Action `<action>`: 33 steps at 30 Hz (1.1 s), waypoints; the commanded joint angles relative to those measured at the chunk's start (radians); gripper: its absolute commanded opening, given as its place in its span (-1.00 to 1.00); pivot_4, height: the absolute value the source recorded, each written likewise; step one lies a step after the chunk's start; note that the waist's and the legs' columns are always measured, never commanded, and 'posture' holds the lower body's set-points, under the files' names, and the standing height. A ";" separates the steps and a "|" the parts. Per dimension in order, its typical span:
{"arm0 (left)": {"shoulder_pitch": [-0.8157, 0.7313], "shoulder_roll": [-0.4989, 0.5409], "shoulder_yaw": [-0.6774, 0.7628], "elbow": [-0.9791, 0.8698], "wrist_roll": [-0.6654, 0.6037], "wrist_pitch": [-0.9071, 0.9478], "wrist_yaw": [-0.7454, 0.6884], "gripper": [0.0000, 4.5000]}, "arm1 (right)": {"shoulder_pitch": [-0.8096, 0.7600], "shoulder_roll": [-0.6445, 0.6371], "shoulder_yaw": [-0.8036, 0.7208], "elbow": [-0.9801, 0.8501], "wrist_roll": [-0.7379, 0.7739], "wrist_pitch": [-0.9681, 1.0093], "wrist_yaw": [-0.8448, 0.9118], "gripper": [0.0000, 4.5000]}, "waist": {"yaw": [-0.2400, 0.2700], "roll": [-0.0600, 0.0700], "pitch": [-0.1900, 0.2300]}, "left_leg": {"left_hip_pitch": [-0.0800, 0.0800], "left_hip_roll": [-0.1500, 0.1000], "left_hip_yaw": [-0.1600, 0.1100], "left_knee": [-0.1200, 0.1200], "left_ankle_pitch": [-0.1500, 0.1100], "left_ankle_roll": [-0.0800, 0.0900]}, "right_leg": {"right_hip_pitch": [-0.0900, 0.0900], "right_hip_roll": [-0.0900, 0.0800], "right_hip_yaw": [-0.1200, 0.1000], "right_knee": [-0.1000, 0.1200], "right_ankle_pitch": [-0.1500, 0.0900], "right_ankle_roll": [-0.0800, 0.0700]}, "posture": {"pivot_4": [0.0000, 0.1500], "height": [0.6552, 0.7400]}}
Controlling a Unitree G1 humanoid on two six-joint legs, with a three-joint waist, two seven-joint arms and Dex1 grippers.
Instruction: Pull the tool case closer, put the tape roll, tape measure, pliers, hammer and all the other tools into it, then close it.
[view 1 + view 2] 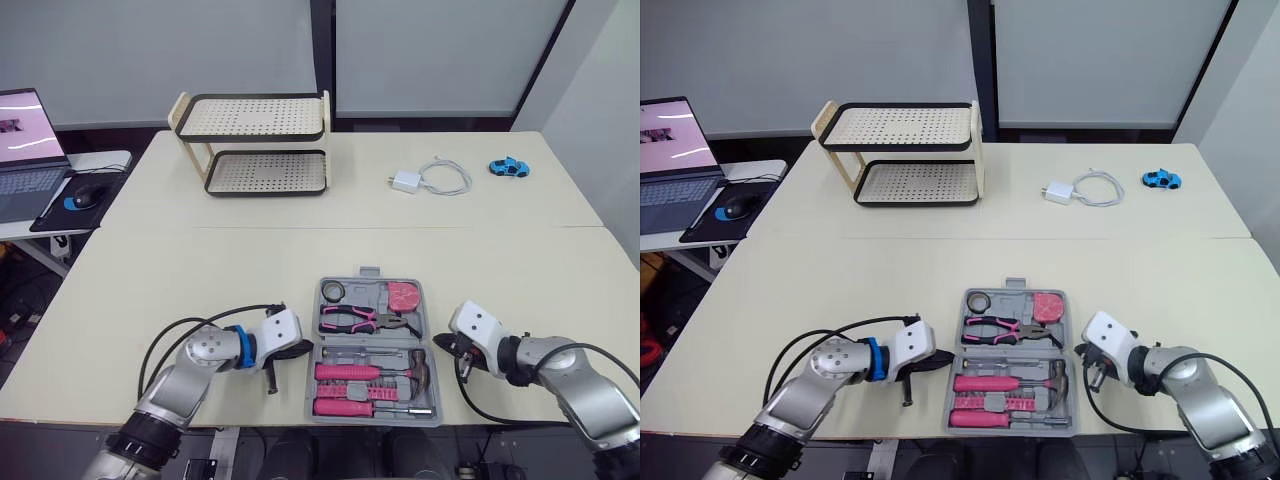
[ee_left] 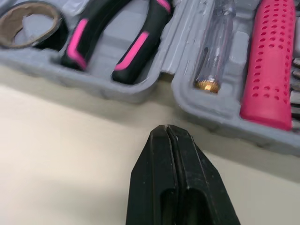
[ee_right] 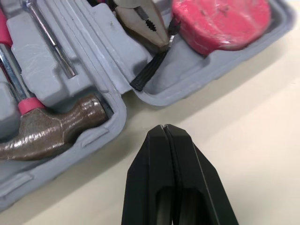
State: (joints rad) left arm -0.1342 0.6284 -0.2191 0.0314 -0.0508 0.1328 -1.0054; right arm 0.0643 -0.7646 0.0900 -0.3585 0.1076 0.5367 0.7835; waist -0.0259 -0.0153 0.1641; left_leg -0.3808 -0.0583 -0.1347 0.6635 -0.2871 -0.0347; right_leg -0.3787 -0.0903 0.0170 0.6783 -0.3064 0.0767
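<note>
Black fingers [image 2: 151,180] of the left gripper [image 2: 165,130] are pressed together, empty, just beside the grey tool case [image 1: 366,292] at its 9 o'clock. The right gripper [image 3: 164,129] is likewise closed at its 3 o'clock. The case lies open on the cream table [image 1: 250,270], with the tape roll [image 1: 334,291] seated at 11 o'clock, the tape measure [image 1: 403,296] at 1 o'clock, the pliers [image 1: 355,320] below them and the hammer [image 1: 400,373] at 5 o'clock.

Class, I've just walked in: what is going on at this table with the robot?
The tool case lies open near the front edge of the table, with the tape roll, pliers, tape measure, hammer and screwdrivers in its slots. The left gripper and right gripper, both shut and empty, flank it. The case is not yet closed.
</note>
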 commanded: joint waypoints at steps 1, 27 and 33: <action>0.001 0.048 0.096 -0.146 -0.170 0.022 -0.107 -1.00 | 0.064 -0.028 -0.099 -0.123 0.036 -0.008 0.002 -0.99 | 0.000 0.000 0.000 | 0.000 0.000 0.000 0.000 0.000 0.000 | 0.000 0.000 0.000 0.000 0.000 0.000 | 1.00 1.00; -0.050 -0.060 -0.302 -0.096 0.066 -0.111 -0.135 -1.00 | 0.152 0.009 -0.171 -0.286 0.135 0.125 -0.069 -0.99 | 0.001 0.001 0.000 | 0.002 0.000 0.000 0.000 0.000 0.000 | 0.005 0.000 0.000 -0.003 0.000 0.000 | 1.00 1.00; -0.051 -0.066 -0.311 -0.059 0.092 -0.123 -0.125 -1.00 | 0.122 0.055 -0.199 -0.281 0.213 0.224 -0.093 -0.99 | 0.001 0.001 -0.001 | 0.003 0.000 0.000 0.000 0.000 0.000 | 0.005 0.000 0.000 -0.003 0.000 0.000 | 1.00 1.00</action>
State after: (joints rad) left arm -0.1898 0.5618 -0.5174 -0.0459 0.0136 0.0104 -1.1414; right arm 0.2021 -0.7225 -0.0714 -0.6089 0.2799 0.7264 0.7032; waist -0.0247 -0.0146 0.1636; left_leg -0.3783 -0.0585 -0.1345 0.6633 -0.2874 -0.0343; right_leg -0.3736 -0.0900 0.0167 0.6756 -0.3064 0.0767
